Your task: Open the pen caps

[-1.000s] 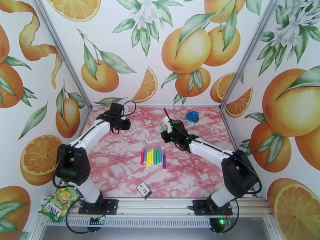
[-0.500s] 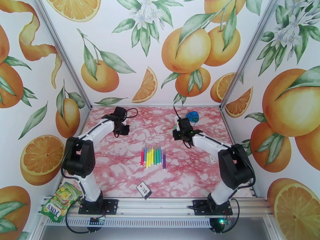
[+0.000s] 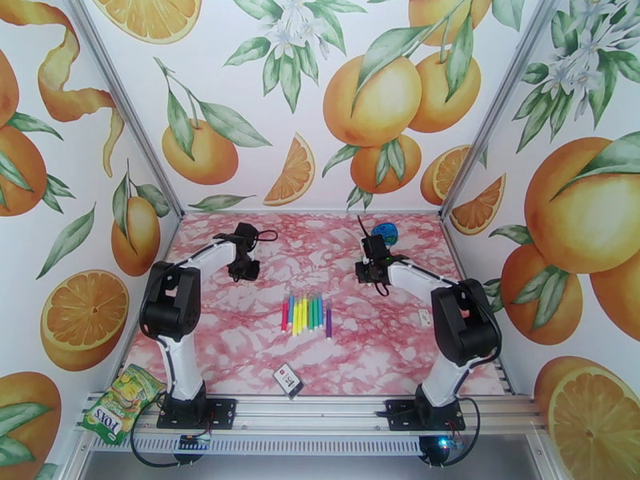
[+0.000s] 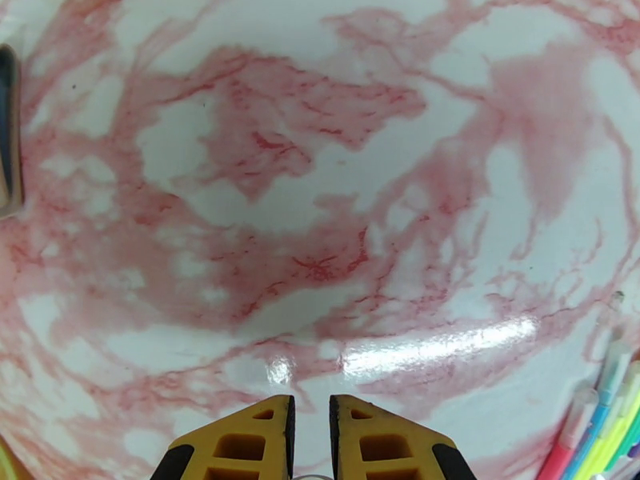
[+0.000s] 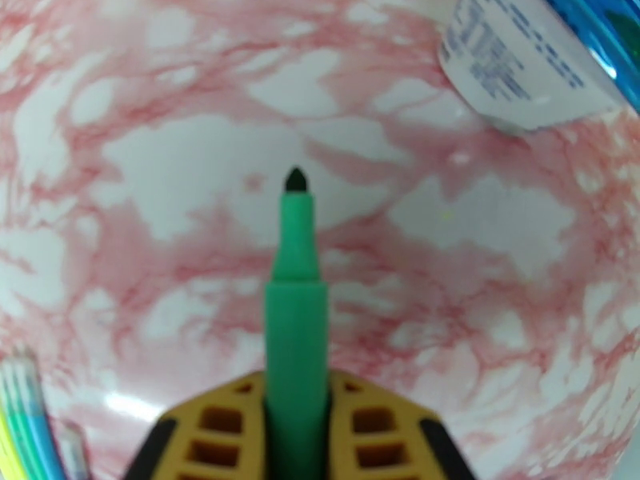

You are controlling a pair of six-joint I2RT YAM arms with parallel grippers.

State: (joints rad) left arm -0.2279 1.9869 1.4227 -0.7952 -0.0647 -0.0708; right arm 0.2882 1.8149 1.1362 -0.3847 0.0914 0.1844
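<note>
Right gripper (image 5: 296,390) clamps a green pen (image 5: 296,314) with its tip bare; left gripper (image 4: 310,410) holds nothing
The pen's dark tip points out over the pink marble table (image 3: 240,346), near the blue-lidded container (image 3: 385,232) at far right. The left gripper's jaws stand a narrow gap apart over bare table. The other pens (image 3: 306,314) lie in a row mid-table, nearer than both grippers; their pen caps are too small to make out
</note>
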